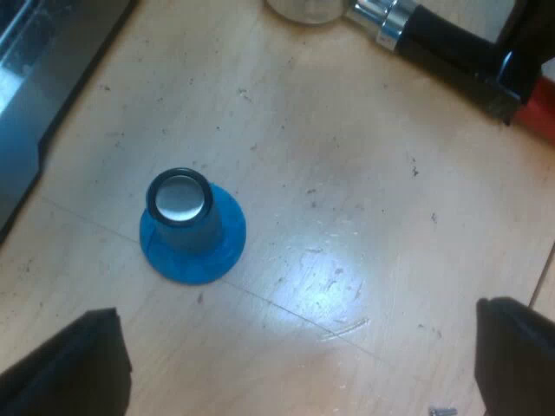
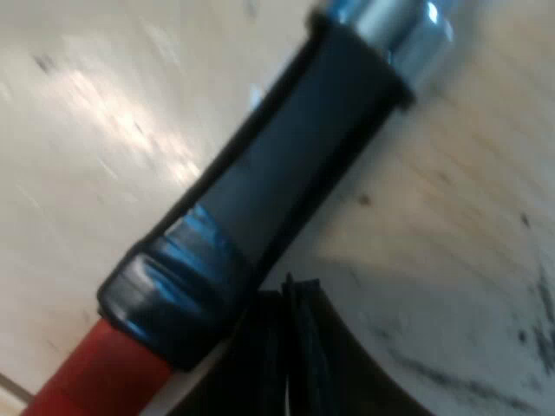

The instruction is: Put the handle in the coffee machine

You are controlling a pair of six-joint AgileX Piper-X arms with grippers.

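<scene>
Left claw (image 1: 290, 364) is wide open, hanging over the wooden desk (image 1: 364, 217). The blue tamper (image 1: 192, 227) stands upright on the desk just past it. The holder (image 1: 386, 19) is lying loose on the desk further off, and you can see its dark handle (image 2: 286, 165) and red end (image 2: 95, 373). My right claw (image 1: 527, 48) is down at the handle near the red end, right up against it, but honestly I can't tell if it's actually gripping it.
</scene>
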